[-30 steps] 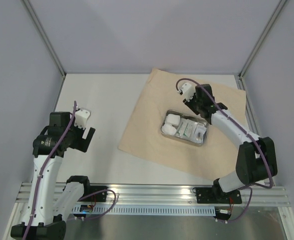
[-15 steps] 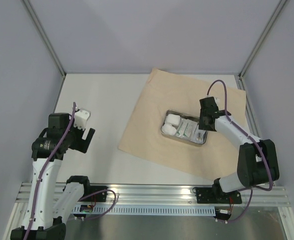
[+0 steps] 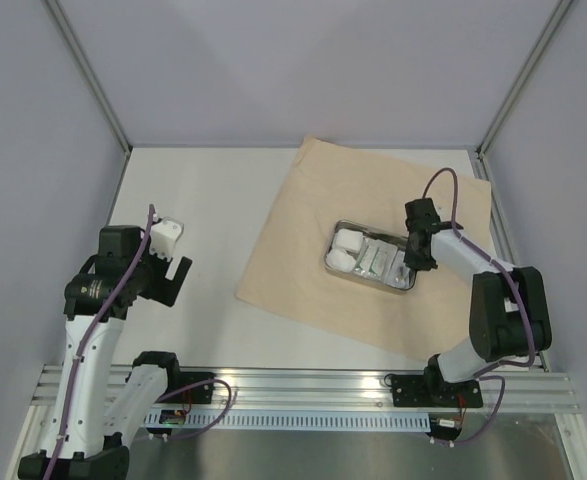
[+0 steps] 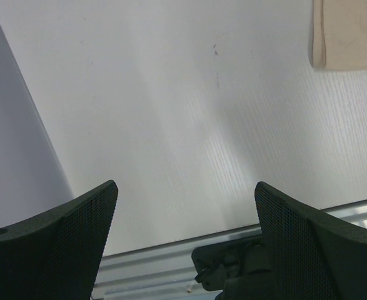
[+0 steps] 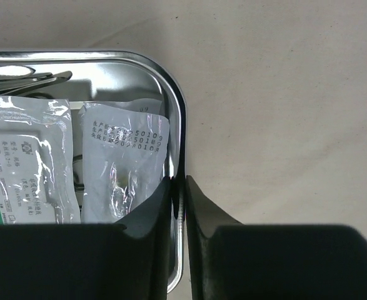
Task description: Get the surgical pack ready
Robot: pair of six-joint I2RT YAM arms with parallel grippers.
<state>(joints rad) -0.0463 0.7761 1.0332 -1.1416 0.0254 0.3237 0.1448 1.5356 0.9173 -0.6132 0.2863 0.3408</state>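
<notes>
Change on right gripper (image 5: 177, 181): a second ago we see it above the far-right corner of the small rectangular shiny steel tray (image 5: 179, 112); now it clamps the tray's right rim, one finger inside, one outside. Tray sits on large tan crepe-like wrap sheet (image 3: 293, 270). Idle left gripper (image 4: 184, 187) gapes over white table (image 4: 170, 94). We judge tray-shifting next.

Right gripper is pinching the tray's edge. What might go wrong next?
The right gripper pinches only the thin side wall of the steel tray; lifting from that one edge may tilt it and spill the packets and gauze pads. Dragging it instead may bunch the wrap sheet underneath. The inner finger lies close to a packet and might snag it.
</notes>
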